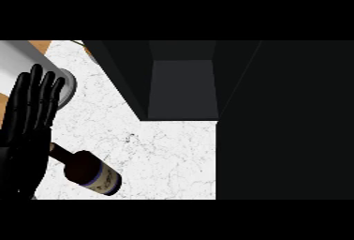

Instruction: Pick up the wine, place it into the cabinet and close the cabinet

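Lying on counter: wine bottle [88, 171], dark glass, on its side at the lower left, neck pointing up-left toward the hand.
Left hand [29, 122]: black, at the left edge, fingers straight and close together, pointing up; bottle neck just beside its palm edge, contact unclear.
Right hand: not shown.
Counter [159, 150]: white marble, grey veins.
Cabinet [183, 89]: dark, open, upper middle, well apart from bottle.
Grey round object [67, 86]: upper left, partly hidden behind fingertips.

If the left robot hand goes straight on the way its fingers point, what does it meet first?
Probably the grey cylindrical object just beyond the left robot hand's fingertips, toward the counter's far-left corner; depth is unclear, so it might pass above.
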### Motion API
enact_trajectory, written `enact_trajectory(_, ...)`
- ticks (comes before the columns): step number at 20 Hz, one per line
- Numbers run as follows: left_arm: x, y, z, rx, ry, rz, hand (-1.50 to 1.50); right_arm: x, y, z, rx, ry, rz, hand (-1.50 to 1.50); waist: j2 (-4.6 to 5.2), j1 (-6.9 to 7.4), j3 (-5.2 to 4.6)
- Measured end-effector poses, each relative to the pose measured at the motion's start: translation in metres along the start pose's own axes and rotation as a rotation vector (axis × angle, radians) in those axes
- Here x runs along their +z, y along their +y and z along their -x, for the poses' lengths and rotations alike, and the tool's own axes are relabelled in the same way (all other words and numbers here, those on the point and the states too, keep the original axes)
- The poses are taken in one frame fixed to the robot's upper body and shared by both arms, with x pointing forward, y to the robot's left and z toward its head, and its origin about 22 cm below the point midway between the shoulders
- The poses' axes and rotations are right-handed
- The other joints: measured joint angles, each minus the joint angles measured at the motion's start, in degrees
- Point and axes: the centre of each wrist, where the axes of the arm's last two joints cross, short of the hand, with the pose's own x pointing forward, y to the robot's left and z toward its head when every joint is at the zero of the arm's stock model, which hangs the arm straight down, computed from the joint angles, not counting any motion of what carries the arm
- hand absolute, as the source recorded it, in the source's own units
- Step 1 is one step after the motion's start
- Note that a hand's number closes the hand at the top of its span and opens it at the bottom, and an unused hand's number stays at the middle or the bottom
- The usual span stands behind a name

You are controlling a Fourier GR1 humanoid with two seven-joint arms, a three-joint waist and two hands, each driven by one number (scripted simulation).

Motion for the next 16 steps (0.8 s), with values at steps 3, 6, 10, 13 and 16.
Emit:
enact_trajectory(3,0.007,0.002,-0.001,-0.019,0.065,-0.07,-1.5,0.005,-0.001,0.001,0.004,0.003,-0.013,-1.5,-0.85,0.28,-0.03)
enact_trajectory(6,0.022,0.008,-0.006,-0.059,0.167,-0.215,-1.5,0.017,-0.002,-0.009,0.007,0.011,-0.017,-1.5,-1.5,0.57,-0.02)
enact_trajectory(10,0.039,0.006,-0.015,0.049,0.298,-0.394,-1.5,0.027,0.007,-0.022,-0.052,0.053,-0.146,-1.5,-1.9,1.06,-0.05)
enact_trajectory(13,0.044,-0.004,-0.034,0.09,0.338,-0.467,-1.5,0.028,0.011,-0.042,-0.074,0.059,-0.197,-1.5,-1.86,0.81,-0.04)
enact_trajectory(16,0.042,-0.013,-0.055,0.127,0.373,-0.499,-1.5,0.029,0.013,-0.063,-0.086,0.06,-0.221,-1.5,-1.8,0.56,-0.01)
